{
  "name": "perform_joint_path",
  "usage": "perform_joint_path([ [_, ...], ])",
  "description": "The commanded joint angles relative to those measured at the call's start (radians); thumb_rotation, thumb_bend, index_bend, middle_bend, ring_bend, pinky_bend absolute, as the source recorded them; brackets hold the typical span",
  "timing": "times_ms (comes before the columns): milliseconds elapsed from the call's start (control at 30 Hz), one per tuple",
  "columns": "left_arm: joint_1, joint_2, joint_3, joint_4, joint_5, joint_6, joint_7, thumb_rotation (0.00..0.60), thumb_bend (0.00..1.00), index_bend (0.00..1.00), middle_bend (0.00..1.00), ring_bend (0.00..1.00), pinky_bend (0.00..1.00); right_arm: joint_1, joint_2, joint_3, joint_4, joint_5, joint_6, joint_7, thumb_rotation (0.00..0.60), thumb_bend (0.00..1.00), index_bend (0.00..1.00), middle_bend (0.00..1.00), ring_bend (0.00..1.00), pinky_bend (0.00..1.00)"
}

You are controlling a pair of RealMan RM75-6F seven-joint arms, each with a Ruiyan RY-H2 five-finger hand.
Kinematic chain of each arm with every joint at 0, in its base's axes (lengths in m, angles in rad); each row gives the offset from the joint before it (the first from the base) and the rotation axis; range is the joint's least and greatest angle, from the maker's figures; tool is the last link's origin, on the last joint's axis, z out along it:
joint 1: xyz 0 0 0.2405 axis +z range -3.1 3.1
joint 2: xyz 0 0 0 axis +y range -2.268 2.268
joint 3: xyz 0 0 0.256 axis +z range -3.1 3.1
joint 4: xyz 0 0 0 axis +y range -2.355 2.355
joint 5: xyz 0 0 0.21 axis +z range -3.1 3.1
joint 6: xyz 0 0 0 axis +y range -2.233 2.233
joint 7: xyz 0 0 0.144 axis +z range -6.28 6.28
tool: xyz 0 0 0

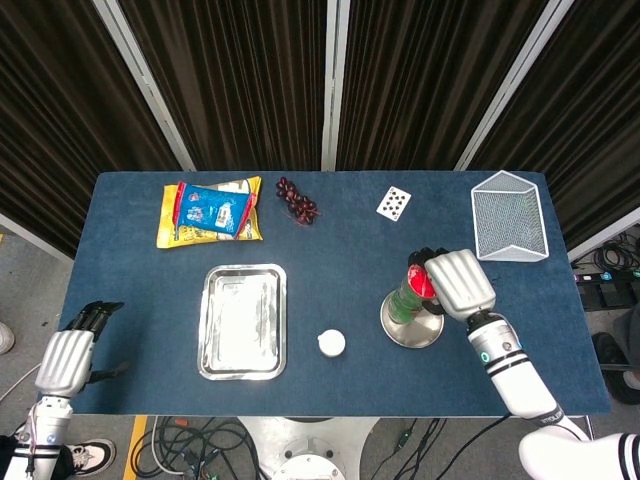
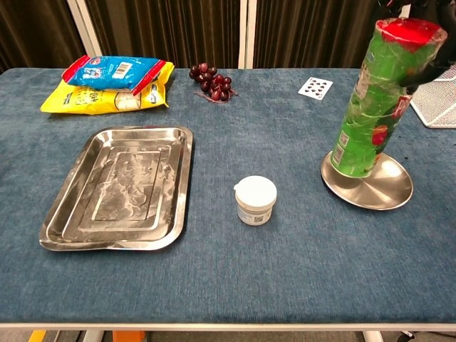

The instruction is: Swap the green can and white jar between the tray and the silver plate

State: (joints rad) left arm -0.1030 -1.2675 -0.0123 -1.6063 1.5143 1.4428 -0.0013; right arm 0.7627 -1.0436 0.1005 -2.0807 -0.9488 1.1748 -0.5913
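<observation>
Green is the colour of the tall can [image 2: 370, 100], and it has a red lid. Its bottom edge is just above the silver plate [image 2: 385, 192], and the can leans a little, so it is not set down yet. The right robot hand [image 1: 458, 283] is wrapped around the top part of the can and grips it (in the chest view you can only see dark fingers by the lid).

So the first half of the job looks almost done. I think the can just needs to stand straight on the plate, and then the robot hand can let go.

The white jar [image 2: 255, 200] is not in its new home. It stands on the blue worktop [image 2: 228, 285], between the tray [image 2: 64, 228] and the plate, touching neither one. The tray has nothing in it. So the jar must be picked up and put in the tray. That is the part that is left.

The left robot hand [image 1: 68, 355] is low at the edge of the head view, at the left side of the worktop, far from the jar. It holds nothing. Its dark fingers look bunched together, but I cannot tell if it is open or closed.

A snack bag [image 2: 114, 82], some grapes [image 2: 212, 83], a playing card [image 2: 315, 87] and a wire basket [image 1: 508, 230] lie at the far side.
</observation>
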Motion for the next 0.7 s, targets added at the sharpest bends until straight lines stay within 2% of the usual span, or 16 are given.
perform_joint_path([
  [33,0.0,0.001,0.0,0.001,-0.001,-0.001,-0.003,0.6,0.03,0.18,0.18,0.12,0.32,-0.005,0.0,-0.005,-0.001,0.004,-0.002,-0.009,0.6,0.18,0.44,0.44,0.45,0.63],
  [233,0.002,0.0,0.003,0.006,-0.001,0.001,-0.01,0.6,0.03,0.18,0.18,0.12,0.32,-0.014,-0.003,-0.011,0.002,0.012,-0.008,-0.022,0.6,0.17,0.43,0.44,0.44,0.59],
  [300,0.001,-0.002,0.003,0.008,0.0,0.001,-0.009,0.6,0.03,0.18,0.18,0.12,0.32,-0.016,-0.005,-0.013,0.006,0.014,-0.015,-0.024,0.6,0.16,0.37,0.42,0.38,0.53],
  [500,0.001,-0.002,0.002,0.008,0.003,0.006,-0.005,0.6,0.03,0.18,0.18,0.12,0.32,-0.028,-0.001,-0.017,0.004,-0.011,-0.019,-0.016,0.6,0.1,0.07,0.19,0.08,0.25],
  [567,0.001,-0.002,0.002,0.008,0.004,0.006,-0.005,0.6,0.03,0.18,0.18,0.12,0.32,-0.034,0.006,-0.018,-0.002,-0.023,-0.02,-0.01,0.6,0.08,0.01,0.13,0.02,0.18],
  [700,0.0,-0.001,0.003,0.005,0.006,0.007,-0.004,0.6,0.03,0.18,0.18,0.12,0.32,-0.05,0.025,-0.017,-0.019,-0.055,-0.018,0.016,0.6,0.04,0.0,0.05,0.0,0.07],
])
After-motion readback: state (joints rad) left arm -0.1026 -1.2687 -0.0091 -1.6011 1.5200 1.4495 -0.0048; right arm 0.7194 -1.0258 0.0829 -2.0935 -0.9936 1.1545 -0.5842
